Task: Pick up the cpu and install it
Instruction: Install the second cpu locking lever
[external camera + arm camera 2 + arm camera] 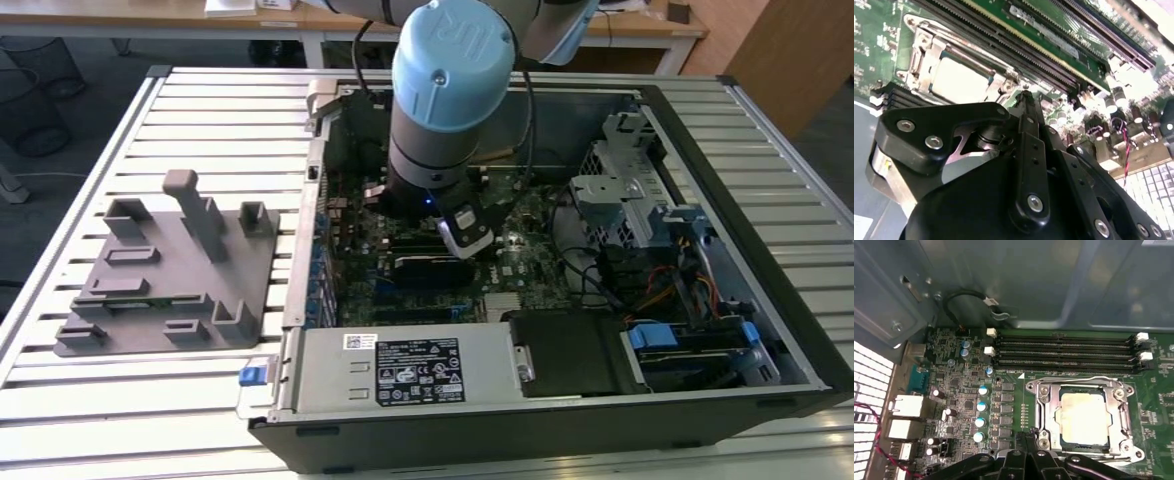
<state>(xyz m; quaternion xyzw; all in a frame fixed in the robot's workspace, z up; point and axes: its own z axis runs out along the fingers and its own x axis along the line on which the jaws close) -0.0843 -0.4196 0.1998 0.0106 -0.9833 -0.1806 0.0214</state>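
Observation:
The cpu [1081, 417], a flat square chip with a pale silver top, lies inside the metal socket frame [1040, 390] on the green motherboard; the second wrist view shows the cpu [956, 80] there too. My gripper [1026, 437] hovers just beside the socket's edge, its black fingers [1026, 107] pressed together and shut with nothing between them. In the exterior view the arm [447, 90] reaches down into the open computer case over the motherboard [427, 270].
Memory slots [1064, 352] run along one side of the socket, and capacitors [981, 407] stand beside it. A grey power supply box [400, 370] and a drive cage [641, 200] crowd the case. A grey fixture plate [174, 270] sits on the slatted table at the exterior view's left.

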